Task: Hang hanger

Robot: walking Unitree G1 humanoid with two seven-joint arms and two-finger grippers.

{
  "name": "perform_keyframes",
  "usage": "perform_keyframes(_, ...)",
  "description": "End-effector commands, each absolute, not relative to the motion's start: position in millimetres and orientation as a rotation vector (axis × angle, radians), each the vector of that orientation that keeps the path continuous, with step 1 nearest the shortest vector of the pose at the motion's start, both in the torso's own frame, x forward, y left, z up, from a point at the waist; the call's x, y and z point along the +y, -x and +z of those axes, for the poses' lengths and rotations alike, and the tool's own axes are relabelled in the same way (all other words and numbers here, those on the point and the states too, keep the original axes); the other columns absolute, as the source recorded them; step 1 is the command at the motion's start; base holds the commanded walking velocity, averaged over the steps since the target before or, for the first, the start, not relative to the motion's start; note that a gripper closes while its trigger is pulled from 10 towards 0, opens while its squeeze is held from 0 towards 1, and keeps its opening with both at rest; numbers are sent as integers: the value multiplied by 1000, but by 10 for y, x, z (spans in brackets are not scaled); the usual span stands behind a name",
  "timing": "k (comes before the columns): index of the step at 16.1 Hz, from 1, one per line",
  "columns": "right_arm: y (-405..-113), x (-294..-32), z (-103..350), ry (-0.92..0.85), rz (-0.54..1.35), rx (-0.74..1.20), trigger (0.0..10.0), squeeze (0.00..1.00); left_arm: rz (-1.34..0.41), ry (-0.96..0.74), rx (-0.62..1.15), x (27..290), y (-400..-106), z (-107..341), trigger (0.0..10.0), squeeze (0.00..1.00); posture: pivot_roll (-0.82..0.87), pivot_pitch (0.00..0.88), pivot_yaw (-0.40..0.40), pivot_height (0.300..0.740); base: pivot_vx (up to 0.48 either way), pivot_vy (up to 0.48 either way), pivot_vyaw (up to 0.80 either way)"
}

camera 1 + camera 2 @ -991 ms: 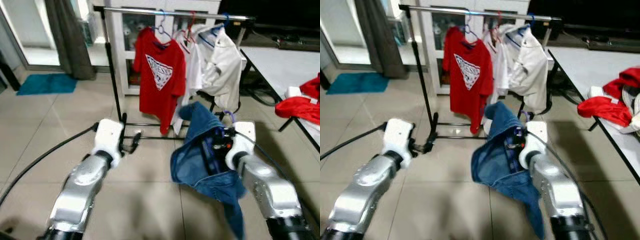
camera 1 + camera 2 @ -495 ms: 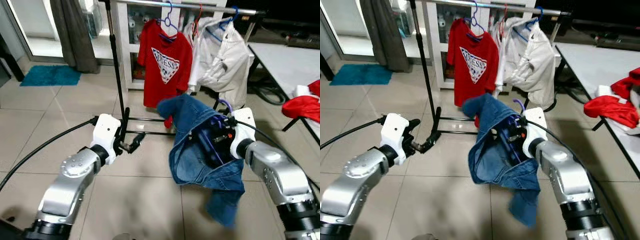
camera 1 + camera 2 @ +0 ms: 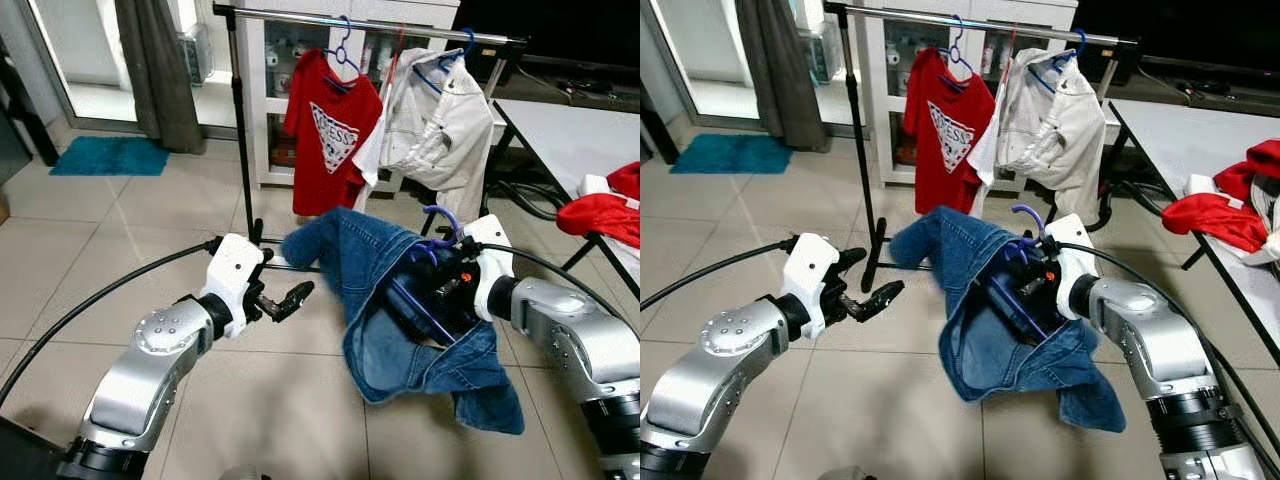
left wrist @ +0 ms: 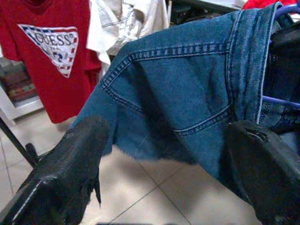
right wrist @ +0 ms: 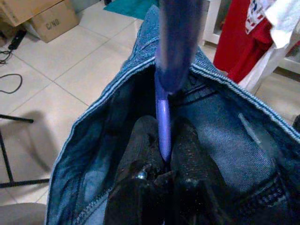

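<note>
Three garments already hang on the clothes rail (image 3: 370, 20) at twelve o'clock: a red T-shirt (image 3: 332, 140), a white shirt and a white jacket (image 3: 435, 130). Nipped tight in the right claw (image 5: 161, 157), the purple hanger (image 3: 1025, 225) carries a denim jacket (image 3: 400, 310), well short of the rail. Left claw (image 3: 285, 300) gapes wide, empty. Hanging remains undone.

My two arms are silver metal with rounded joints, and each has a white wrist block. The left gripper (image 3: 290, 297) has long black fingers. A black cable (image 3: 90, 300) trails from the left wrist.
</note>
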State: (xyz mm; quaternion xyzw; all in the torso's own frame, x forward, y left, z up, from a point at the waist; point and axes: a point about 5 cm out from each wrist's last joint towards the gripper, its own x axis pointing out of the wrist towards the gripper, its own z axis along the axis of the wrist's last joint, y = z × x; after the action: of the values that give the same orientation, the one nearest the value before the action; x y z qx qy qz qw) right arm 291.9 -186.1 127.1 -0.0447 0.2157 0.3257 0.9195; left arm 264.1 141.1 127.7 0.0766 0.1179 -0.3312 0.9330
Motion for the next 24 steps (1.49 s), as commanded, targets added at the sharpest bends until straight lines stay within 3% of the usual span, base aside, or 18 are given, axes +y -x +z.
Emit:
perform_keyframes(1, -2953, -1853, 1362, 108, 688, 421, 10000, 0, -696, -178, 222, 1358, -2670, 1352, 10000, 12, 82, 23, -49, 740, 0, 0, 0)
perform_keyframes(4, -2977, -1864, 1374, 121, 658, 408, 10000, 0, -643, -177, 205, 1378, -2697, 1349, 10000, 0, 87, 24, -51, 740, 0, 0, 0)
perform_keyframes(8, -2973, -1913, 1231, 67, 438, 392, 10000, 0, -474, -131, 200, 1349, -2743, 1264, 10000, 0, 92, 21, -55, 740, 0, 0, 0)
perform_keyframes(10, -2834, -1824, 1055, -13, 346, 397, 10000, 0, -376, -108, 222, 1367, -2760, 1190, 10000, 0, 96, 16, -48, 740, 0, 0, 0)
perform_keyframes(18, -2710, -1863, 866, -20, 131, 378, 10000, 0, -334, -136, 211, 1455, -2722, 1121, 10000, 0, 103, 0, -42, 740, 214, 0, 0)
perform_keyframes(21, -2747, -1815, 878, 23, 151, 367, 10000, 0, -336, -134, 209, 1442, -2734, 1124, 10000, 0, 105, 0, -39, 740, 375, 0, 0)
perform_keyframes(24, -2770, -1790, 887, 43, 153, 358, 10000, 0, -335, -137, 207, 1444, -2738, 1121, 10000, 0, 106, 4, -37, 740, 374, 0, 800)
